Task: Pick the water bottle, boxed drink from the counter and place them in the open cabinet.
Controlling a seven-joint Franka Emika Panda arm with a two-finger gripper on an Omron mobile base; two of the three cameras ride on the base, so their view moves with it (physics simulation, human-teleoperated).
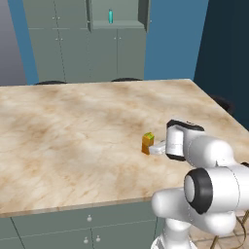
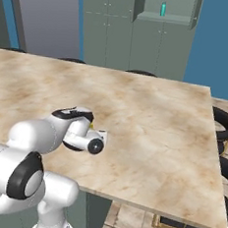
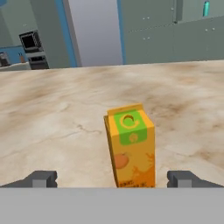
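Boxed drink (image 3: 130,146): upright on the counter (image 1: 73,136), where we can take it side-on.
Gripper (image 3: 112,179): we hold it spread wide, one fingertip on each side of the carton, touching neither.
Water bottle (image 1: 111,17): stands in the open cabinet (image 1: 116,23), already placed, we judge.
Hidden: carton's base cut off in the hand view.

Orange carton (image 3: 131,146) stood upright on the marbled tabletop (image 3: 52,113), right of centre between the spread fingertips (image 3: 41,178) of the tool (image 3: 114,179), teal bottle (image 3: 206,8) far off in the grey-green cabinet (image 3: 192,26)
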